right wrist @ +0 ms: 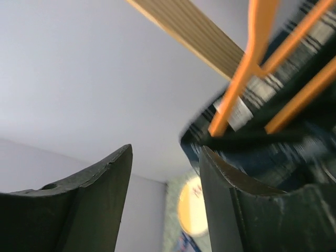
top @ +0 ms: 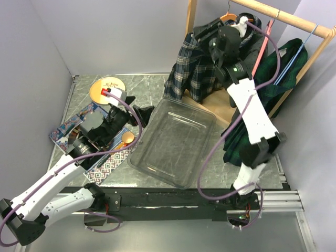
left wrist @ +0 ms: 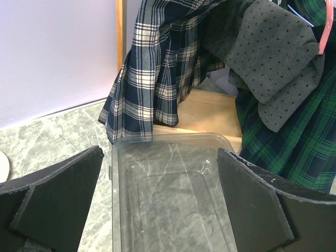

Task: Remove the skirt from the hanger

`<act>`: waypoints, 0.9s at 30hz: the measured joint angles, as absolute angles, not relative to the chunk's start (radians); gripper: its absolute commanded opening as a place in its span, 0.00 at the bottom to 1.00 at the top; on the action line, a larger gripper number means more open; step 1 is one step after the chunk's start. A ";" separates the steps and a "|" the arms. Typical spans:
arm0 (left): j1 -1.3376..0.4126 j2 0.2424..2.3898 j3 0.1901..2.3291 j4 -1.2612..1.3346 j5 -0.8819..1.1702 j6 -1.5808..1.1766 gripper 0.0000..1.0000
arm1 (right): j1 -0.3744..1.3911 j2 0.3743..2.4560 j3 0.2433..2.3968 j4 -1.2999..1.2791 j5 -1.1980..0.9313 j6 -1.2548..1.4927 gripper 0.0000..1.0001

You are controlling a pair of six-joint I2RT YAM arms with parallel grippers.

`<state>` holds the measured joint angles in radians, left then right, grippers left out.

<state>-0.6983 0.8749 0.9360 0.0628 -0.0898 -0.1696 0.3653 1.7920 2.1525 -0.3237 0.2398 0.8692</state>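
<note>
We count three hangers on the one wooden rail (top: pixel 294 21) at upper right: one orange hanger (top: pixel 229 16), one pink hanger (top: pixel 264 44) and one blue hanger (top: pixel 299 52). Three garments show: one navy plaid skirt (top: pixel 191 71), one grey dotted garment (left wrist: pixel 273 52) and one green plaid skirt (top: pixel 289 65). There is one clear plastic bin (top: pixel 176 136) mid-frame and one round disc (top: pixel 107 88) at upper left.

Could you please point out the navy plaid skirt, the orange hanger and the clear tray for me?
navy plaid skirt (left wrist: pixel 142 79): left wrist view, on its pleats.
orange hanger (right wrist: pixel 236 94): right wrist view, on one slanting bar.
clear tray (top: pixel 176 139): top external view, on its bare floor.
</note>
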 measured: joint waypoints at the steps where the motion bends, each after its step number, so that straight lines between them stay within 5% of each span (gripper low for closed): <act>1: -0.698 0.875 0.936 0.062 -0.089 -0.170 0.97 | 0.360 1.820 2.191 -0.322 0.238 0.876 0.61; 27: -0.702 0.820 0.925 0.067 -0.078 -0.166 0.97 | 0.313 2.008 2.244 -0.255 0.347 0.985 0.63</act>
<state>-0.7021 0.8196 0.9245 0.0673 -0.0776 -0.1658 0.3134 2.0075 2.2440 -0.2554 0.3470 0.9848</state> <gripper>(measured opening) 0.968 0.655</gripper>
